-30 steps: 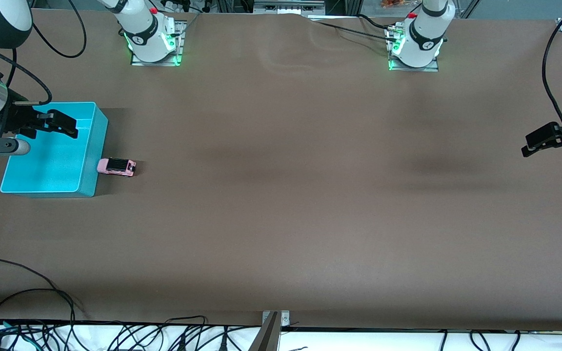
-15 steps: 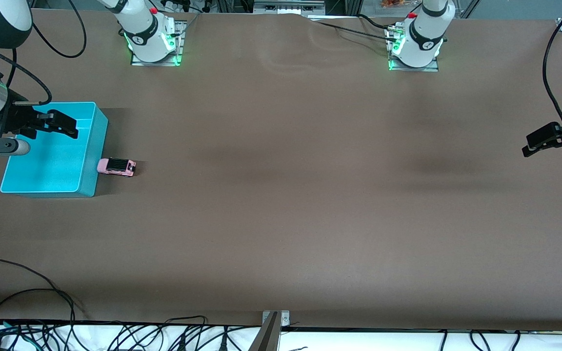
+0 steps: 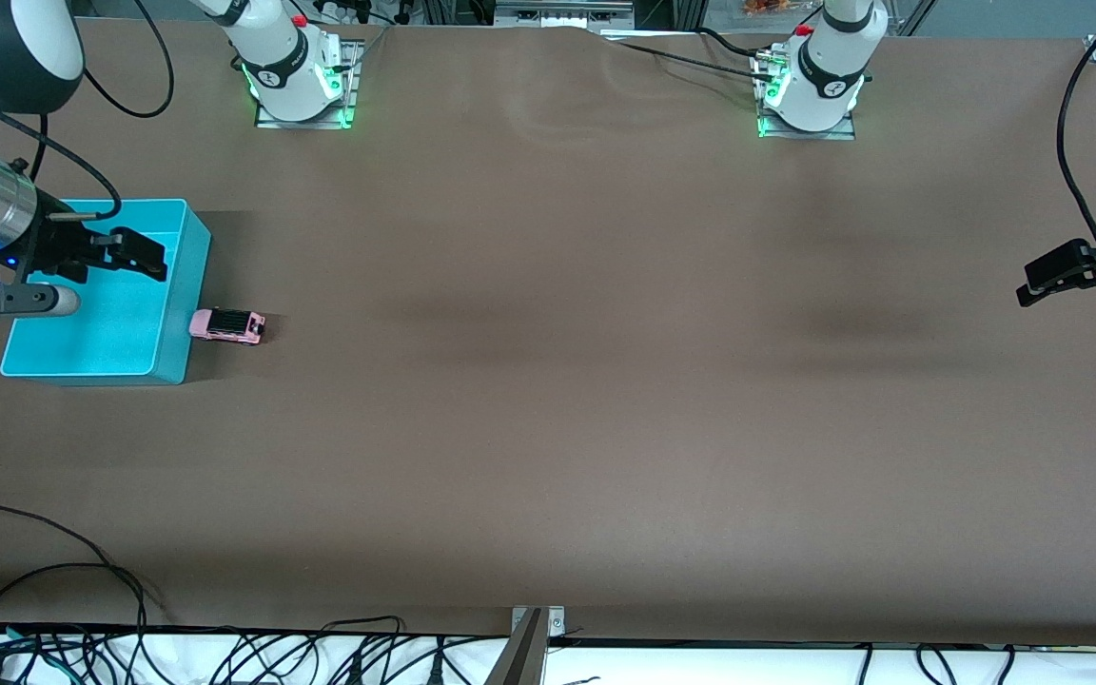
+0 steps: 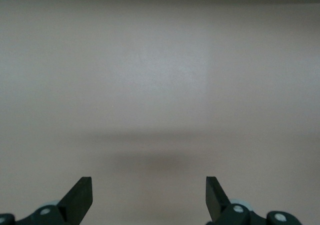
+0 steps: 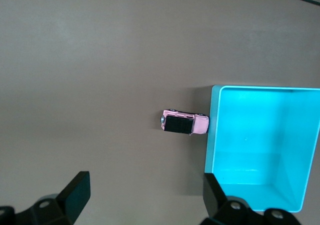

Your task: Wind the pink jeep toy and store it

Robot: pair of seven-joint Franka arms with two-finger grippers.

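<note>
The pink jeep toy (image 3: pixel 227 325) stands on the brown table with its nose against the outer wall of the teal bin (image 3: pixel 192 276), on the side toward the left arm's end. It also shows in the right wrist view (image 5: pixel 184 123) beside the bin (image 5: pixel 214 135). My right gripper (image 3: pixel 150 257) hangs open and empty over the bin; in its wrist view (image 5: pixel 145 186) the jeep lies ahead of the fingers. My left gripper (image 3: pixel 1071 283) waits open and empty over the table's edge at the left arm's end, over bare table (image 4: pixel 149 190).
The bin is empty inside. The two arm bases (image 3: pixel 301 76) (image 3: pixel 810 90) stand along the table's top edge. Cables (image 3: pixel 82 590) lie along the edge nearest the front camera.
My right gripper has shifted a little over the bin toward the jeep. The jeep, the bin and the left arm have not moved.
</note>
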